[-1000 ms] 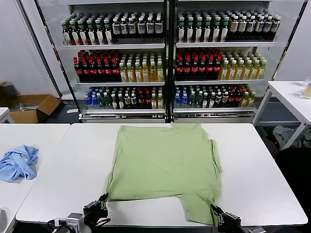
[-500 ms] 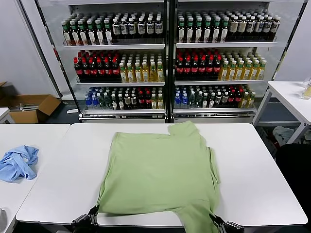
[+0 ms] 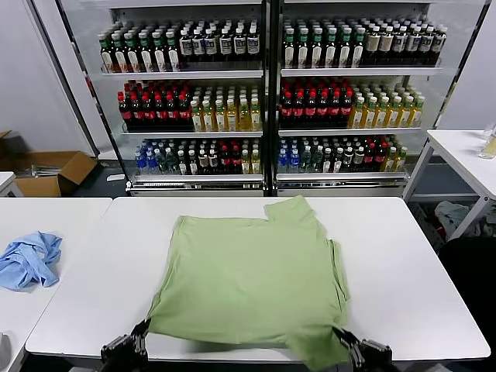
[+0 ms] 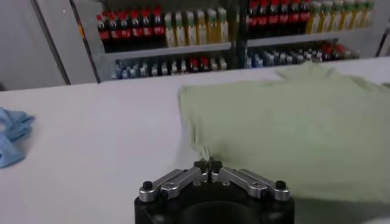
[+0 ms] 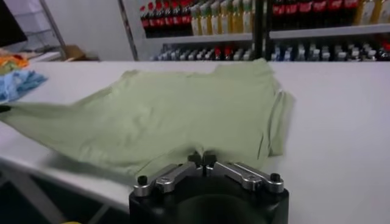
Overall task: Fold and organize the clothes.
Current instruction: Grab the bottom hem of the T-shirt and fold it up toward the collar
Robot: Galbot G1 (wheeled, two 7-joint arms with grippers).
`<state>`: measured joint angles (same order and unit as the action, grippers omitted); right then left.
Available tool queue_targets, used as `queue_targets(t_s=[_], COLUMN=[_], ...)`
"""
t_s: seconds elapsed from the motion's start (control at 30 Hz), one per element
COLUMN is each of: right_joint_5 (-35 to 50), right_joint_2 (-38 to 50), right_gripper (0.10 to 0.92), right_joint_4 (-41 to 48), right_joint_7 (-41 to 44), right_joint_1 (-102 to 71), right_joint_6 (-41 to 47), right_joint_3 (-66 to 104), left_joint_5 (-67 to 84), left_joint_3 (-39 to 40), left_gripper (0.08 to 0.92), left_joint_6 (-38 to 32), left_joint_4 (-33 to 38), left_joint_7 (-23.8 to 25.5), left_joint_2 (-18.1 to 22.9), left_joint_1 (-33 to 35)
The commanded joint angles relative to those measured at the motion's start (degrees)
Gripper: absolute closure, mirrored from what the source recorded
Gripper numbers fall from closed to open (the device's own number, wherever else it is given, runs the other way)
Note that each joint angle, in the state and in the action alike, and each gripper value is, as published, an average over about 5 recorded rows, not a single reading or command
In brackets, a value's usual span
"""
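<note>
We have the light green shirt [image 3: 252, 291] lying back-up on the white table [image 3: 411, 287], its near side hanging at the table's front edge and its far end now just reaching the back edge. A second ago the far side lay flat along the back of the table; since then the whole cloth has slid toward us, and one far corner has bunched into a raised fold. Our left gripper [image 4: 210, 167] has its jaws pressed together on the near left corner of the hem, and our right gripper [image 5: 202, 159] pinches the near sleeve the same way; both sit at the front edge, low in the head view. We judge this as a pull to drag and smooth the shirt before the first fold. The printed front seems to be facing down, though we cannot confirm it from here.

A light blue garment [image 3: 29, 260] lies crumpled on a neighbouring table to our left, well apart. Behind the table stand glass-fronted coolers [image 3: 267, 93] filled with rows of bottles, and a cardboard box [image 3: 46, 170] sits on the floor.
</note>
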<state>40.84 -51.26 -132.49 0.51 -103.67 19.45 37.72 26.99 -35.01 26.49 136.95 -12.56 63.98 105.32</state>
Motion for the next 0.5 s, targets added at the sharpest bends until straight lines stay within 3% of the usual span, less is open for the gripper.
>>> queue_targets(t_s=[0.03, 0.5], right_joint_5=[1.62, -3.33], right_joint_2=[-0.36, -3.09], right_gripper=[0.917, 0.917], right_joint_4=[8.9, 17.97], right_joint_7=[-3.0, -3.58], right_joint_1=[18.35, 26.56], right_joint_6=[1.07, 0.81], right_joint_3=[-7.94, -14.38], left_joint_5=[8.34, 8.52], left_joint_3=[1.35, 3.3], left_gripper=[0.917, 0.917], left_joint_6=[-0.54, -0.88], left_joint_4=[-12.94, -23.1], left_joint_7=[1.98, 9.93], left_joint_2=[1.22, 1.87], left_joint_1=[-17.44, -26.69])
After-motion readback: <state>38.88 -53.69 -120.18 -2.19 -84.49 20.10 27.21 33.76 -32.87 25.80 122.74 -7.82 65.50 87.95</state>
